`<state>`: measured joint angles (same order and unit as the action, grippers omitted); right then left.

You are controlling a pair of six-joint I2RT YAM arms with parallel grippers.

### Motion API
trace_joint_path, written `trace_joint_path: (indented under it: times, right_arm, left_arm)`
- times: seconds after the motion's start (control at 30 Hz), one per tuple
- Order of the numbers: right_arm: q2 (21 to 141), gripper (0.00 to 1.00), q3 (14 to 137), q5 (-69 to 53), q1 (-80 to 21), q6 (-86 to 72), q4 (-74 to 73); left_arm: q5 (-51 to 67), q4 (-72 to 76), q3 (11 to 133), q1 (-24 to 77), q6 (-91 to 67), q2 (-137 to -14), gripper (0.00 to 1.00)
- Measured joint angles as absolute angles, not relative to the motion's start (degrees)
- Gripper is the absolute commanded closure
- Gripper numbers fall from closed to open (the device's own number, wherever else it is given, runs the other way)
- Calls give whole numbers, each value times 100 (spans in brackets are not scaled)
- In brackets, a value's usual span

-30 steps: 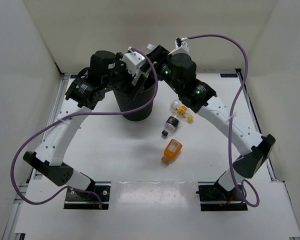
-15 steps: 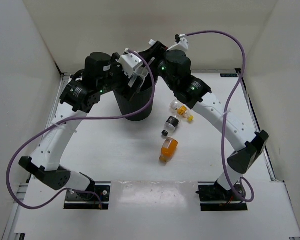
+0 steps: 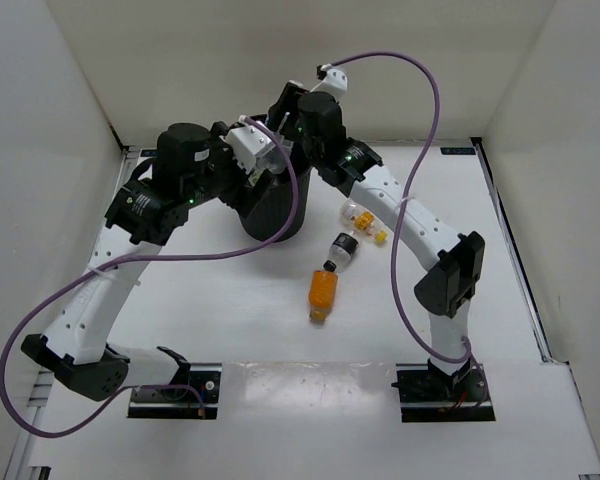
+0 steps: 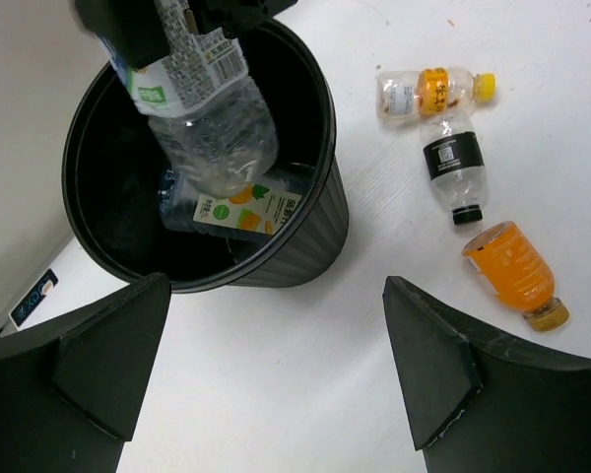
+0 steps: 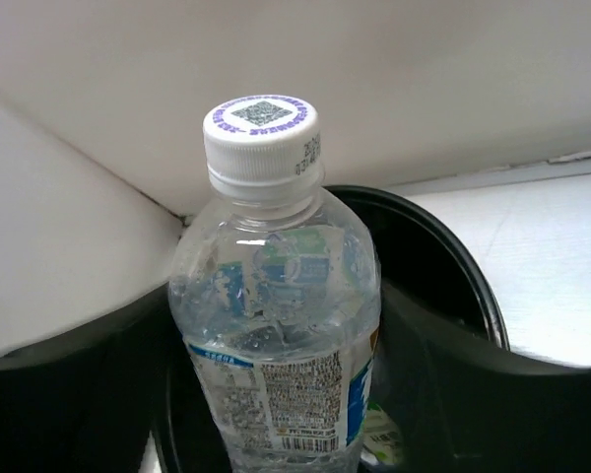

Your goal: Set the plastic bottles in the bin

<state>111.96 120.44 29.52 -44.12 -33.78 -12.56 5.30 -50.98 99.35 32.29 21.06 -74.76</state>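
My right pincer (image 5: pixel 276 424) is over the mouth of black bin (image 4: pixel 310 232), clamped on clear water bottle (image 5: pixel 271 296). Fruit-print bottle (image 4: pixel 244 207) lies at bin bottom. My left pincer (image 4: pixel 276 374) apart, empty. Orange bottle (image 4: pixel 512 271) has rolled toward black-capped bottle (image 4: pixel 453 163). Drop looks due; three remain on table.

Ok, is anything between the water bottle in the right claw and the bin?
Nothing visible. The right claw holds the water bottle over the bin's open mouth. The only thing inside is a fruit-print bottle lying at the bottom, which leaves the opening free.
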Motion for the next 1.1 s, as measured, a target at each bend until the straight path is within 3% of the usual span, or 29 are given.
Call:
trace_joint_path:
  times: [0.03, 0.3, 0.47, 0.63, 0.87, 1.1]
  right_arm:
    - [11238, 0, 12103, 2875, -4397, -3334, -1339]
    - [11135, 0, 12516, 2412, -4333, -2281, -1754]
    - [10051, 0, 11627, 2508, -4053, -1778, -2128]
    - [9157, 0, 10381, 2154, -2720, -1763, -2773]
    - [10768, 0, 9988, 1763, -2130, -1109, -3647]
    - [11764, 0, 9854, 1236, -2362, -574, -3798]
  left_arm:
    - [519, -5103, 9911, 3223, 2106, -7476, 0]
    - [353, -5078, 9810, 3057, 2106, -7443, 0]
    - [156, -5103, 9323, 2720, 2106, -7142, 0]
    - [-49, -5065, 8803, 2029, 2043, -6676, 0]
    - [-475, -4829, 7874, 648, 1688, -6226, 0]
    - [-556, -4759, 5728, -161, 1555, -5734, 0]
